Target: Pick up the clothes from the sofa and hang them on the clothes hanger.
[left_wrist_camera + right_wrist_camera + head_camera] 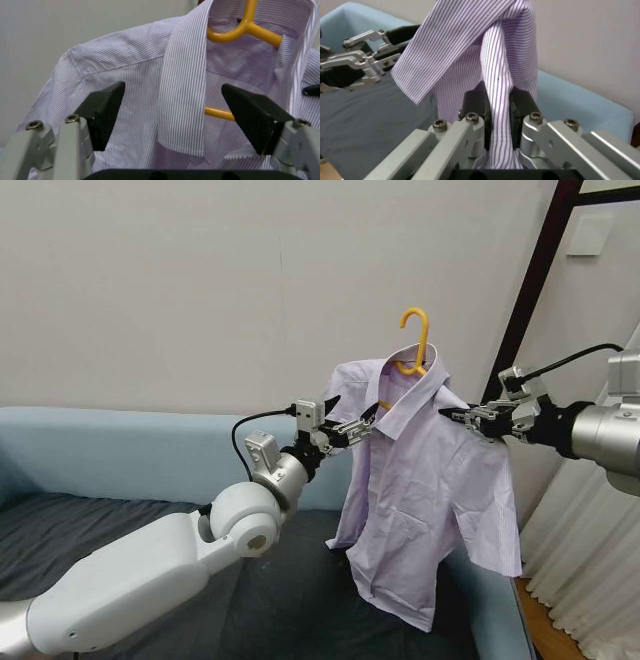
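A lilac striped shirt (420, 490) hangs on a yellow hanger (413, 340) in the air above the sofa (100, 450). My right gripper (457, 417) is shut on a fold of the shirt (497, 75) at its shoulder; the pads (475, 112) press the cloth from both sides. My left gripper (352, 420) is at the shirt's other shoulder, open, and in the left wrist view its fingers (102, 112) stand wide apart just short of the collar and front placket (182, 93). The hanger (245, 30) shows inside the collar. Its hook rests on nothing that I can see.
The sofa is light blue with a dark grey seat (120, 530) below the shirt. A dark slanted pole (530, 290) rises behind my right arm. A pale curtain (585, 580) and a strip of wooden floor (545, 630) lie past the sofa's right end.
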{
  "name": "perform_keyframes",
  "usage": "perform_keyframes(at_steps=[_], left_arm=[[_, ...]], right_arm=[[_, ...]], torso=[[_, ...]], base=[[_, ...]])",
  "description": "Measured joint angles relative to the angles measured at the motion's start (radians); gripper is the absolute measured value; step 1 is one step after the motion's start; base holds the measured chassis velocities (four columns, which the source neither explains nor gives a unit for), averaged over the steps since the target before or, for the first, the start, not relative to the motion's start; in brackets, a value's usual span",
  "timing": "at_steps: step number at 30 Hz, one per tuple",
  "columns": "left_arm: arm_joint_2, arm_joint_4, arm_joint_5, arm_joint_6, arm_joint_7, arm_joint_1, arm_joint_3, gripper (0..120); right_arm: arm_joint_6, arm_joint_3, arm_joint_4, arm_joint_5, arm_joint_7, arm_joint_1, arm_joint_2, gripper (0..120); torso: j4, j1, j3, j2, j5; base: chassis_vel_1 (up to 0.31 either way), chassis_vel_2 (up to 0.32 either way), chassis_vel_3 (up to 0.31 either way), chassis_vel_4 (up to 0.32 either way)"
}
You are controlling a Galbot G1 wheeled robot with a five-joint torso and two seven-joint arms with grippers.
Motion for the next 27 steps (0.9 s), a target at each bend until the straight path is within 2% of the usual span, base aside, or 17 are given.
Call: perform_keyframes(at_steps=[3,6,8,12,14,17,19,22,27], left_arm=[[-0.008,0.004,0.0,0.008,-0.003,-0.001,0.004,72],[-0.023,0.017,0.002,0.02,-0.004,-0.002,0.012,57],[-0.029,0.021,0.003,0.024,-0.005,-0.002,0.013,53],[-0.038,0.031,0.003,0.035,-0.011,-0.003,0.017,35],[-0.038,0.031,0.003,0.037,-0.012,-0.003,0.017,32],[-0.03,0.027,0.003,0.038,-0.013,0.001,0.017,17],[-0.027,0.026,0.003,0.038,-0.013,0.002,0.017,15],[-0.017,0.019,0.002,0.041,-0.011,0.003,0.015,1],[-0.01,0.013,-0.002,0.049,-0.01,-0.002,0.013,0]], right_arm=[[0.0,0.0,0.003,0.005,0.001,0.0,-0.001,8],[0.0,0.0,0.008,0.011,0.004,0.0,-0.001,8],[0.0,-0.001,0.008,0.012,0.005,0.0,-0.001,8],[0.001,-0.002,0.007,0.014,0.006,0.0,-0.001,8],[0.001,-0.002,0.005,0.014,0.006,0.0,0.0,8],[0.001,-0.003,-0.003,0.012,0.006,-0.002,0.003,8],[0.001,-0.003,-0.004,0.011,0.006,-0.002,0.004,8],[0.001,-0.004,-0.007,0.006,0.007,-0.004,0.012,8],[0.001,-0.004,-0.009,-0.001,0.007,-0.006,0.015,8]], torso=[[-0.0001,0.0,0.0,0.0,0.0001],[0.0,0.0,0.0,0.0,0.0],[0.0,0.0,0.0,0.0,0.0],[-0.0001,0.0,0.0,0.0,0.0],[-0.0001,0.0,0.0,0.0,0.0],[-0.0001,0.0,0.0,0.0,-0.0001],[-0.0001,0.0,0.0,0.0,-0.0001],[0.0001,0.0,0.0,0.0,-0.0001],[0.0,0.0,0.0,0.0,-0.0002]], base=[[0.0,0.0,0.0,0.0],[0.0,0.0,0.0,0.0],[0.0,0.0,0.0,0.0],[0.0,0.0,0.0,0.0],[0.0,0.0,0.0,0.0],[0.0,0.0,0.0,0.0],[0.0,0.0,0.0,0.0],[0.0,0.0,0.0,0.0],[0.0,0.0,0.0,0.0]])
